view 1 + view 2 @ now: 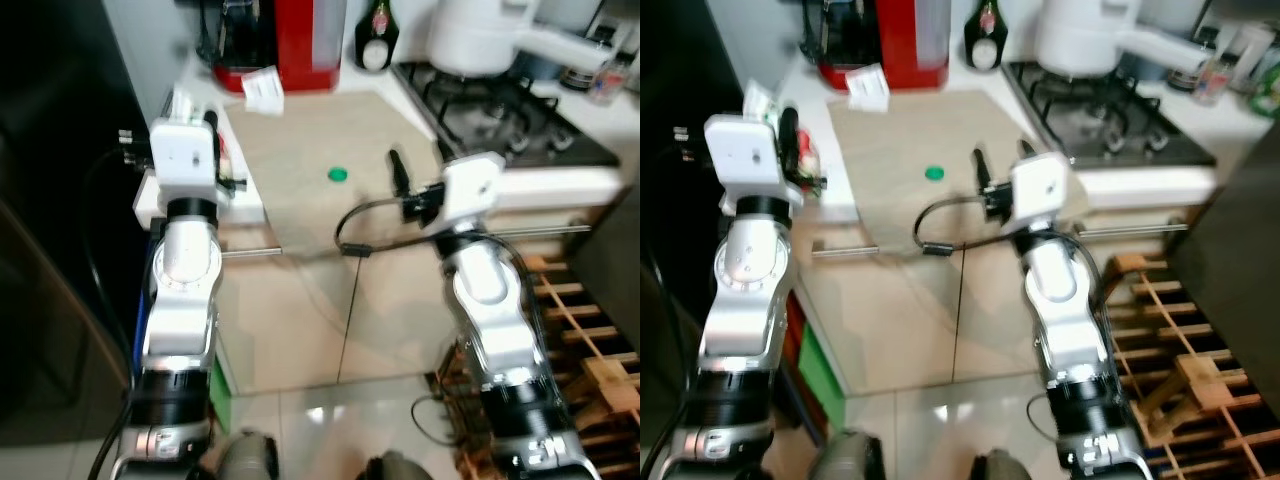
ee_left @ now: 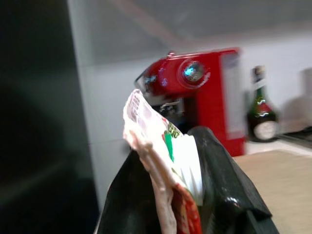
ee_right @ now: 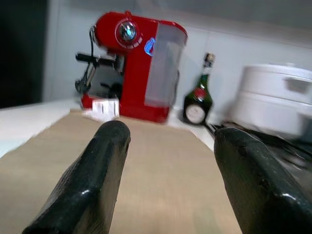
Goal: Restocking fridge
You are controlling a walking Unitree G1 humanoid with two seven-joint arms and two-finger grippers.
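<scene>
My left jaws [image 2: 170,195] are clamped on a white packet [image 2: 163,161] with red and green print, held up at the left edge of the table [image 1: 300,150], just beside the dark fridge [image 1: 50,200]. Behind stand a red coffee machine [image 1: 300,40] and a bottle [image 1: 376,38]. A green cap [image 1: 338,174] lies mid-table. My right jaws [image 3: 170,170] hover spread wide and empty, near the stove [image 1: 500,110].

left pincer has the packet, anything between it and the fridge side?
Nothing visible does. The left pincer is shut on the packet at the counter's left edge, right beside the dark surface on the left. Whether that is the fridge, or open, can't be told.
</scene>
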